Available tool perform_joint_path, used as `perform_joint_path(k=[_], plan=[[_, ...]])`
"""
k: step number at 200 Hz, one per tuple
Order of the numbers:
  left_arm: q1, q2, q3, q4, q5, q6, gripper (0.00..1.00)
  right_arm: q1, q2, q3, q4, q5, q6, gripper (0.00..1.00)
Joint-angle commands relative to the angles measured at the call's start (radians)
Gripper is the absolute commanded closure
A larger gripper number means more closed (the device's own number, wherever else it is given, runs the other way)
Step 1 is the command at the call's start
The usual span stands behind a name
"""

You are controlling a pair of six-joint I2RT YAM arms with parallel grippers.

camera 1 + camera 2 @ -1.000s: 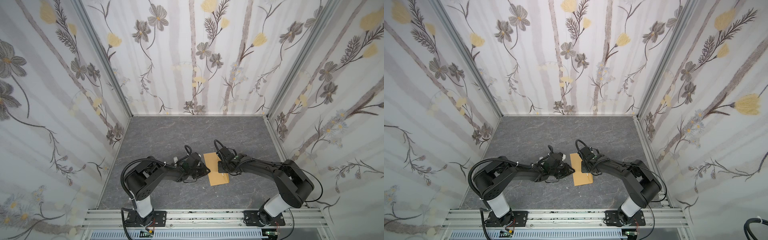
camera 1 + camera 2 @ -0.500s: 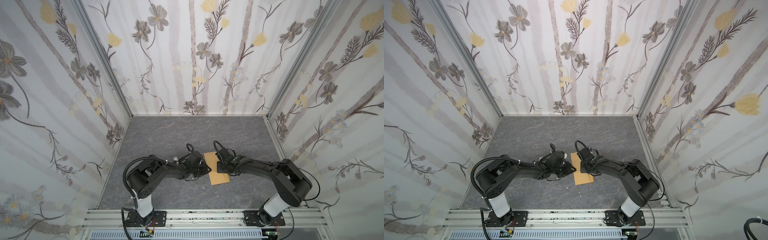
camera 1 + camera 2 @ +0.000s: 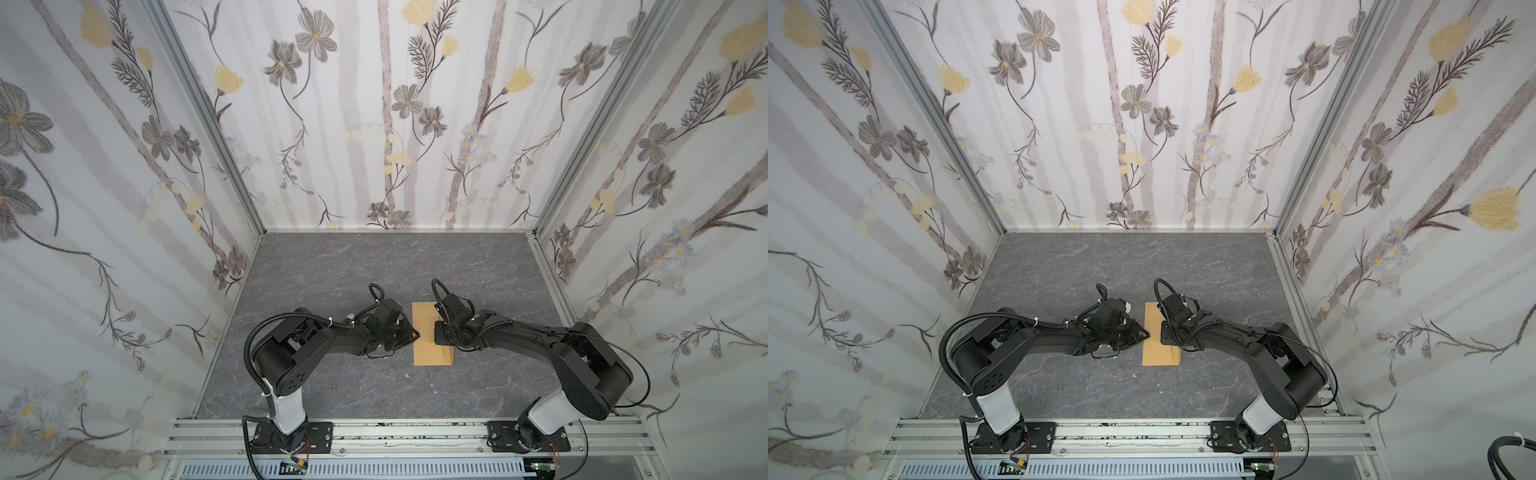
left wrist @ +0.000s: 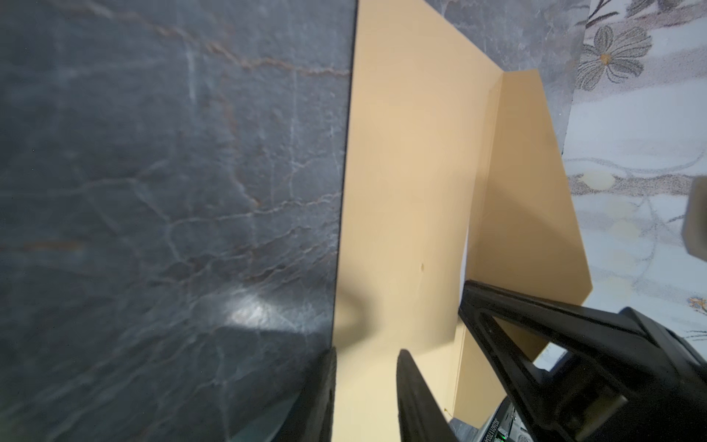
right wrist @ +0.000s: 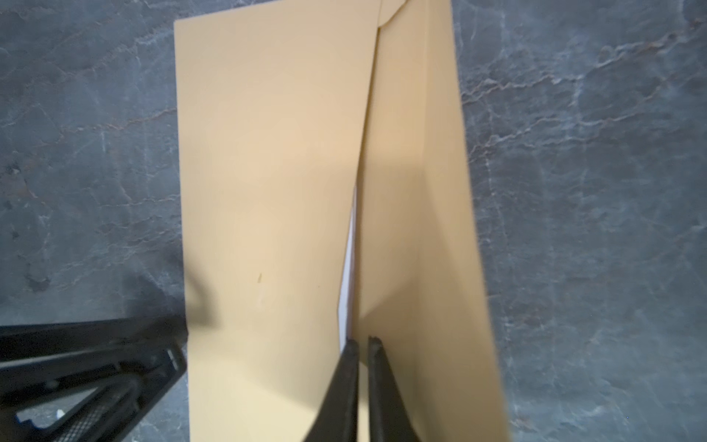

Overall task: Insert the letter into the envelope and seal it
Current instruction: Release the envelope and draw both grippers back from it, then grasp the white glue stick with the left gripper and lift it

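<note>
A long kraft-brown paper envelope [image 3: 423, 353], matte and smooth, lies flat on the grey veined tabletop [image 3: 374, 270], midway between its side edges and a little nearer the front edge. Both top views show only plain brown paper. The wrist views show its flap [image 5: 413, 191] standing up along one long side, and a white sliver of the letter [image 5: 347, 275] in the slot. The left gripper [image 4: 367, 354] straddles the opposite long edge, fingers spread. The right gripper [image 5: 362, 342] has its fingers a slit apart at the slot, by the white sliver; whether they pinch it I can't quite tell.
</note>
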Motion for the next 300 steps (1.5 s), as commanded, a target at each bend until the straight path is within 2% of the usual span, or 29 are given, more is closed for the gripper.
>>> perform_joint_path(k=[1, 39, 89, 140, 173, 200, 225, 254, 300], plan=[[0.005, -0.015, -0.011, -0.116, -0.05, 0.021, 0.67, -0.003, -0.027, 0.006, 0.016, -0.01, 0.016, 0.76], [0.019, -0.063, -0.026, -0.123, -0.051, 0.021, 0.65, -0.014, -0.063, 0.008, 0.015, -0.017, 0.016, 0.73], [0.056, -0.115, -0.032, -0.143, -0.055, 0.028, 0.63, -0.028, -0.144, -0.01, 0.044, -0.087, 0.036, 0.73], [0.11, -0.243, -0.009, -0.28, -0.099, 0.086, 0.63, -0.196, -0.305, -0.088, 0.023, -0.11, -0.005, 0.75], [0.186, -0.366, 0.008, -0.486, -0.193, 0.168, 0.62, -0.284, -0.255, -0.137, 0.028, -0.081, -0.063, 0.78], [0.248, -0.438, -0.019, -0.628, -0.269, 0.226, 0.56, -0.286, -0.183, -0.171, 0.073, -0.053, -0.07, 0.81], [0.3, -0.448, -0.057, -0.675, -0.284, 0.247, 0.51, -0.277, -0.144, -0.208, 0.118, -0.062, -0.054, 0.83], [0.312, -0.428, -0.064, -0.696, -0.313, 0.264, 0.48, -0.216, -0.127, -0.215, 0.121, -0.038, -0.028, 0.83], [0.315, -0.348, -0.022, -0.699, -0.331, 0.303, 0.47, -0.168, -0.124, -0.224, 0.139, -0.061, 0.008, 0.83]])
